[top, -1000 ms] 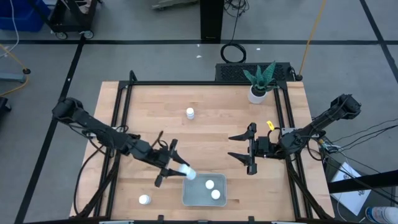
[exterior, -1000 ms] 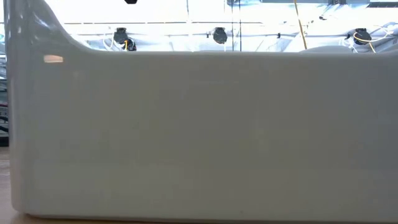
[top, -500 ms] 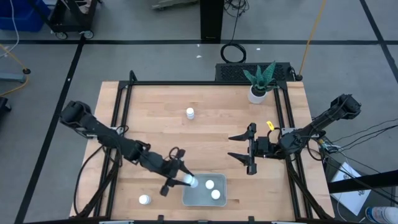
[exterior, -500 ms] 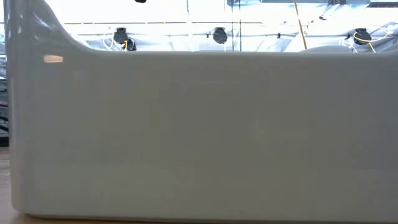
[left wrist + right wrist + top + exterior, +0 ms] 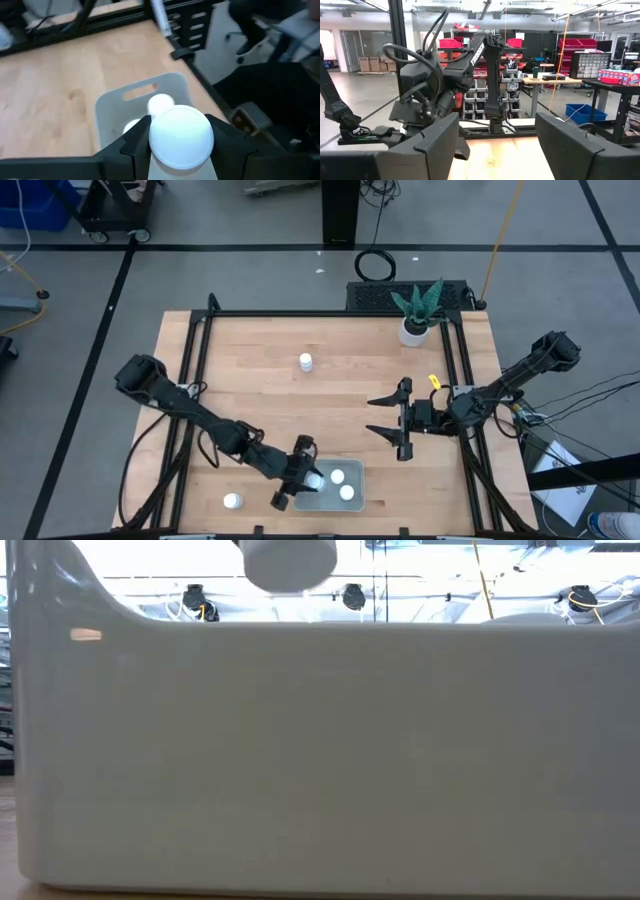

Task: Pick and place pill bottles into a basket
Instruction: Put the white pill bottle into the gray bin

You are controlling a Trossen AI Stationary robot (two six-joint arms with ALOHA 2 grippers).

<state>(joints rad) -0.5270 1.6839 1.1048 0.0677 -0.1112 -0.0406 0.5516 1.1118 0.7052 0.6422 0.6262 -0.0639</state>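
White, round-capped pill bottle [image 5: 181, 136] clenched in left pincer [image 5: 298, 485] over pale basket [image 5: 352, 473]; right pincer [image 5: 402, 431] gapes.

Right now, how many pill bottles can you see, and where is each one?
5. Two pill bottles stand in the basket, one is held by the left gripper over its edge, one stands far up the table, one left of the basket.

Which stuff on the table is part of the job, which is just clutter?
Job:
- tray, two bottles inside
- bottle held by left claw over tray
- loose bottles
- right claw, open, waiting

Clutter:
- potted plant
- yellow tag
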